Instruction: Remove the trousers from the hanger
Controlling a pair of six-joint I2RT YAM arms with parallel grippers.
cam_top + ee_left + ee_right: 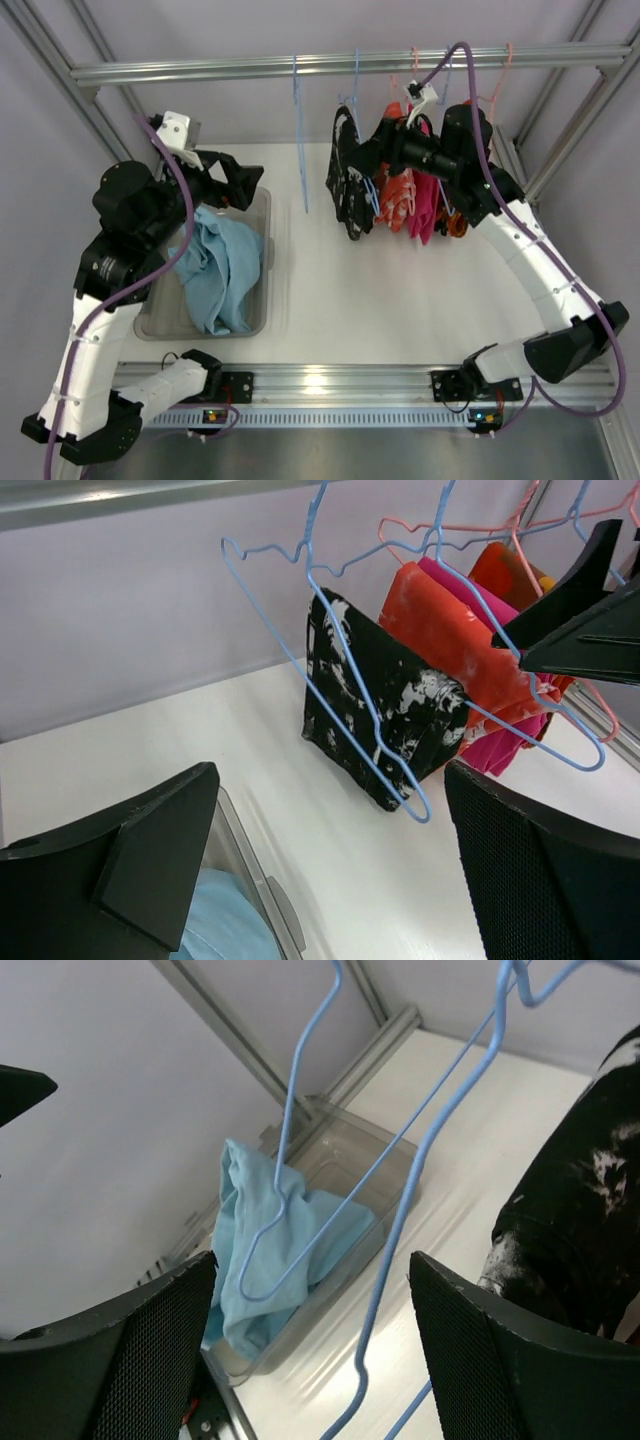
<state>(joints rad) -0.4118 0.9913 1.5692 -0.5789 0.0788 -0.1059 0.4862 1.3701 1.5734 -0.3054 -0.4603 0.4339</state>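
Observation:
Black-and-white patterned trousers hang on a blue hanger from the rail; they also show in the left wrist view and the right wrist view. My right gripper is open, right beside these trousers near their top. The wire of their blue hanger runs down between its fingers in the right wrist view. My left gripper is open and empty above the far end of the bin. Light blue trousers lie in the bin.
An empty blue hanger hangs left of the black trousers. Orange and pink garments hang on pink hangers to the right. The clear plastic bin stands at the left. The metal rail crosses the back.

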